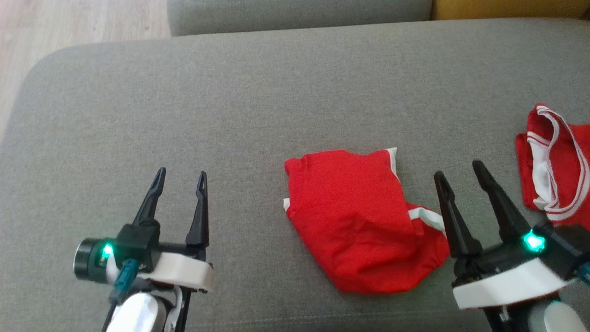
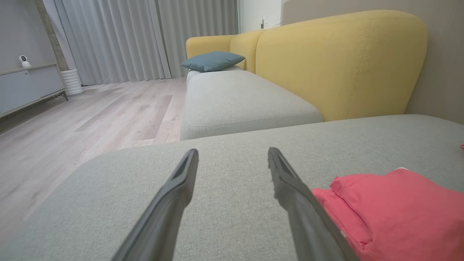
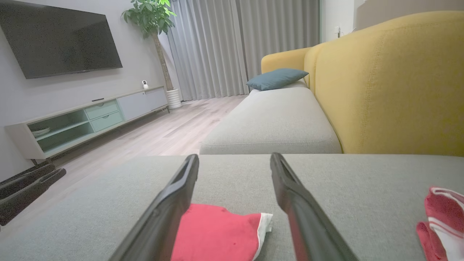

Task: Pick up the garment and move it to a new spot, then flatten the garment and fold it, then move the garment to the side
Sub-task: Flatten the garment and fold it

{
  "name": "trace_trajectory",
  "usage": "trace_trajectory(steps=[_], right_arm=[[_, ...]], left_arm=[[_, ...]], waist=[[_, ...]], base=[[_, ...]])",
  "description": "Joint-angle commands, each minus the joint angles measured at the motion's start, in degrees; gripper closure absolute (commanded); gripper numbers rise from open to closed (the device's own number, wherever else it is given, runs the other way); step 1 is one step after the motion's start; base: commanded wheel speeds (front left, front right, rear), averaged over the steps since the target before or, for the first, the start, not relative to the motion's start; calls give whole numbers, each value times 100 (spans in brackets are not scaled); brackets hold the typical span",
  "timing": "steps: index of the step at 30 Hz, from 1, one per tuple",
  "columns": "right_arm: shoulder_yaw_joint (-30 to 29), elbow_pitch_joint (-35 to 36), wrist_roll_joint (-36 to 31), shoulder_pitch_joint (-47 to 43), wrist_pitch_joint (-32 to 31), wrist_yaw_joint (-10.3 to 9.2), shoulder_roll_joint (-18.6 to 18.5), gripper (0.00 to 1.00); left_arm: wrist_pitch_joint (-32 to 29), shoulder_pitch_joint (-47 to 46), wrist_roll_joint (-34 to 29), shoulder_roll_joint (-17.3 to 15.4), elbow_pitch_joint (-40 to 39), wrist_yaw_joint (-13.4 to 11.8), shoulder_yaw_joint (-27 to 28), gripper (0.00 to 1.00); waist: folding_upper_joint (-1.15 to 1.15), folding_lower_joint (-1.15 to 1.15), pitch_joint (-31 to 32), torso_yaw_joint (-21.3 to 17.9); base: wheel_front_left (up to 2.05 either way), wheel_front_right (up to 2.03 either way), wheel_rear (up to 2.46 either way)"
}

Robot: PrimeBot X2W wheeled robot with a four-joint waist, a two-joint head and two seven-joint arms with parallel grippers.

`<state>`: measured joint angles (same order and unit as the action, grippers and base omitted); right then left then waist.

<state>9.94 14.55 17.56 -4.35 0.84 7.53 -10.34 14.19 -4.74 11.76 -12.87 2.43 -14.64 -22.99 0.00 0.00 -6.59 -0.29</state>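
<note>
A red garment with white trim point(image 1: 359, 216) lies folded into a compact bundle on the grey sofa seat point(image 1: 258, 101), centre right. It also shows at the lower right of the left wrist view point(image 2: 395, 210) and between the fingers in the right wrist view point(image 3: 217, 232). My left gripper point(image 1: 180, 177) hovers open to the garment's left, well apart from it, with nothing between its fingers point(image 2: 181, 181). Open too, my right gripper point(image 1: 458, 169) stands just off the bundle's right edge, its fingers point(image 3: 290, 188) empty.
A second red garment with white stripes point(image 1: 553, 161) lies crumpled at the seat's right edge. A yellow backrest point(image 3: 391, 83) rises beyond. Another grey seat cushion point(image 2: 239, 101) with a blue pillow point(image 2: 212, 59) extends away. Wooden floor point(image 1: 69, 23) lies past the seat's left edge.
</note>
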Motion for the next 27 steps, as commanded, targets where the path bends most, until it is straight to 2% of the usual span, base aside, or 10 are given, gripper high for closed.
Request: trace_trajectory(steps=[1,11,18,22,27], right_arm=[[41,210,-36,-17,26,-4,1,0],[-55,186,-86,-154,3,-4,129,0],[-82,163,-62,-140,-4,-4,160,0],[-183,131,-69,-99,-19,-4,176,0],[-298,61,-98,-6,-51,-4,206,0]], left_arm=[[-10,-142,15,-134,-243,-31,275,0],[-197,43,4,-231,-517,-137,245,0],[-221,-74,-53,-242,-647,-109,144,0],[-368,-459,-150,-126,-679,134,-208,0],[-719,-1304,-209,269,-434,724,-903,0]], waist=[[0,0,54,1],[0,0,118,14],[0,0,18,8],[0,0,-184,-10],[0,0,-538,-116]], base=[[0,0,0],[0,0,0],[0,0,0],[0,0,0],[0,0,0]])
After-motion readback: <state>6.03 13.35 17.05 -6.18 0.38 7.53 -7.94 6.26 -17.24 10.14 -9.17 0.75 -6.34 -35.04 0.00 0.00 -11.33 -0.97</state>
